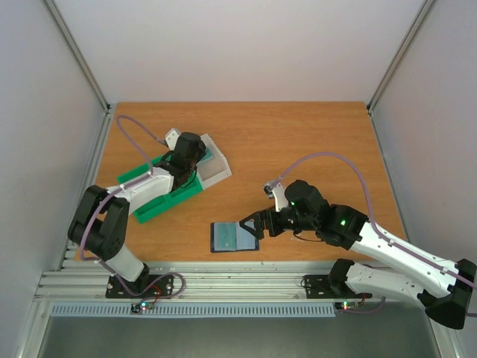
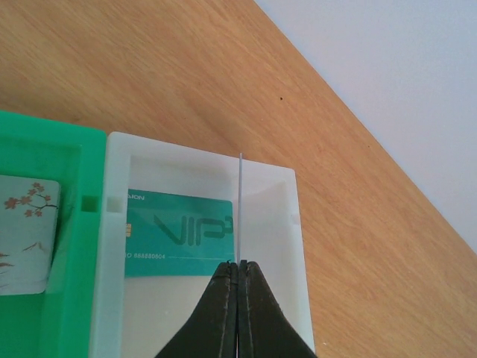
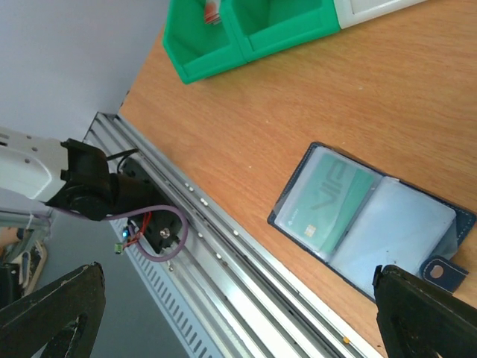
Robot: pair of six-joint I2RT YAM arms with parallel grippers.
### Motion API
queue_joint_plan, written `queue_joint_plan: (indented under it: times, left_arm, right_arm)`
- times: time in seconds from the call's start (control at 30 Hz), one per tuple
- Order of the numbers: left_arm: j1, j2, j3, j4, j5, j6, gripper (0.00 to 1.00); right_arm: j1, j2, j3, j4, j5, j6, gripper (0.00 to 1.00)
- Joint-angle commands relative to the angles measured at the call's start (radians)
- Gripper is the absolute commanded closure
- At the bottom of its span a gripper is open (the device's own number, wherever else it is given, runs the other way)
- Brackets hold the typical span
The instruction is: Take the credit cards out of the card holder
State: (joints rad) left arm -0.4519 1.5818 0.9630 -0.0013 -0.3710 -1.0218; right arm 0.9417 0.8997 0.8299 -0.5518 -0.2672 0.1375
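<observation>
In the tray, the white compartment holds 1 teal card; above it the left gripper pinches 1 thin card edge-on. The card holder lies open near the front edge of the table, 1 sleeved card inside, with the right gripper spread wide beside it. We expect an edge-on release could tip the thin card outside.

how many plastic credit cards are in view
5: a teal VIP card flat in the white compartment, a pale card edge-on in the left gripper, a blossom-print card in the green compartment, a red-and-white card in the far-left green compartment, a teal card sleeved in the navy wallet. More may be hidden.
</observation>
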Motion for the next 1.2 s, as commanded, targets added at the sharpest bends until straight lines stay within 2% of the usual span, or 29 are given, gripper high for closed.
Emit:
queue_joint_plan:
  times: [0.0, 0.63, 1.17]
  left_arm:
    - [0.004, 0.064, 0.044, 0.088, -0.021, -0.007, 0.99]
    - [0.005, 0.166, 0.079, 0.139, -0.027, 0.048, 1.0]
    - [0.005, 0.253, 0.137, 0.097, -0.027, 0.051, 0.97]
  right_arm:
    - [-0.001, 0.011, 0.031, -0.035, 0.037, -0.033, 0.02]
    - [-0.001, -0.012, 0.028, -0.091, 0.213, -0.012, 0.02]
    - [-0.003, -0.037, 0.011, -0.096, 0.239, -0.028, 0.02]
